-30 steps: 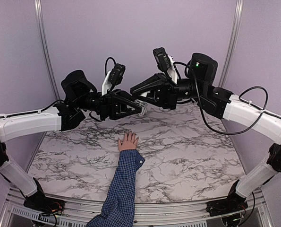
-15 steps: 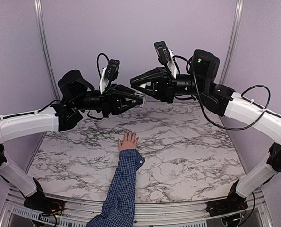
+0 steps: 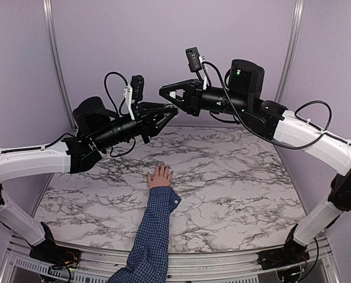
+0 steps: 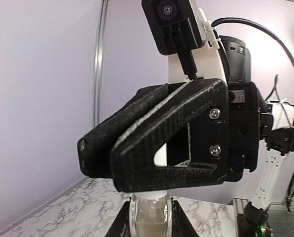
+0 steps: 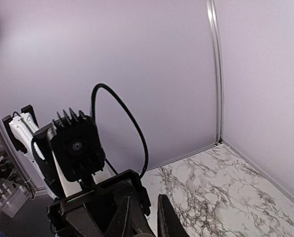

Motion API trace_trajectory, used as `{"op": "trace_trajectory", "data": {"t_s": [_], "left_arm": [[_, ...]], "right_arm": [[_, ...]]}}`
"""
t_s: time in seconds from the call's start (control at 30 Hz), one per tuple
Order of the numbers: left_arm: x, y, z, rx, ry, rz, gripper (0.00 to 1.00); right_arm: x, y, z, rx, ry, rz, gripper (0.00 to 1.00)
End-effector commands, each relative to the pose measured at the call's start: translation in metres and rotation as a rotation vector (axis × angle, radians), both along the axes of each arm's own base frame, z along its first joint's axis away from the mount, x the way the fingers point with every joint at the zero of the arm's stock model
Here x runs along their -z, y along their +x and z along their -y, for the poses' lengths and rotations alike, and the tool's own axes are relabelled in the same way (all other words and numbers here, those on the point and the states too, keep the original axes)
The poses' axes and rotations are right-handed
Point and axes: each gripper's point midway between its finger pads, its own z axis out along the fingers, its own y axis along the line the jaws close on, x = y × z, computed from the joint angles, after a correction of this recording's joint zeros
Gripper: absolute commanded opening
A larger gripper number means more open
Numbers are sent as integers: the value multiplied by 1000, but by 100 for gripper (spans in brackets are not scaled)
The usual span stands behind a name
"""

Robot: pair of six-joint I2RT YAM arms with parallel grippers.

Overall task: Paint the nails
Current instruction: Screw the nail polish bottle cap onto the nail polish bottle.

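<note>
Marble pattern covers the table (image 3: 240, 177), and on it a small light-skinned hand (image 3: 160, 177) lies flat and spread open, near the middle, pointing away from the arm bases. Its blue checked sleeve (image 3: 154, 230) runs back to the near edge. The nails (image 3: 161, 168) are at the far tips of this hand, but they are too small to see their colour. Both arms hang high above the table, well apart from the hand. The left gripper (image 3: 170, 111) points up and to the right, and the right gripper (image 3: 165, 92) points to the left, just above it; the two tips are very near each other. In the left wrist view, the left fingers (image 4: 118, 226) are clenched on a small clear bottle (image 4: 147, 217), which stands upright between them, directly under the right gripper. The right jaws look almost together, but I cannot tell if they hold something.
</note>
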Motion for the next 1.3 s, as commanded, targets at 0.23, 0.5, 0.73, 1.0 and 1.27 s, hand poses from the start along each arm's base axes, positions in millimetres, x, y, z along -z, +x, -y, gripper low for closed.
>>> {"op": "trace_trajectory", "data": {"t_s": [0.23, 0.5, 0.73, 1.0, 1.27], "left_arm": [[-9, 51, -8, -493, 12, 105, 0], [-8, 47, -12, -509, 21, 112, 0], [-1, 26, -14, -372, 16, 107, 0], [0, -17, -25, -120, 8, 113, 0], [-3, -53, -24, 167, -13, 30, 0]], "right_arm": [[30, 23, -17, 251, -58, -148, 0], [27, 27, -10, 294, -43, -143, 3], [3, 13, 0, 214, 9, -57, 41], [-9, -11, 25, 61, 6, 44, 75], [-10, -32, 43, -61, 6, 117, 92]]}}
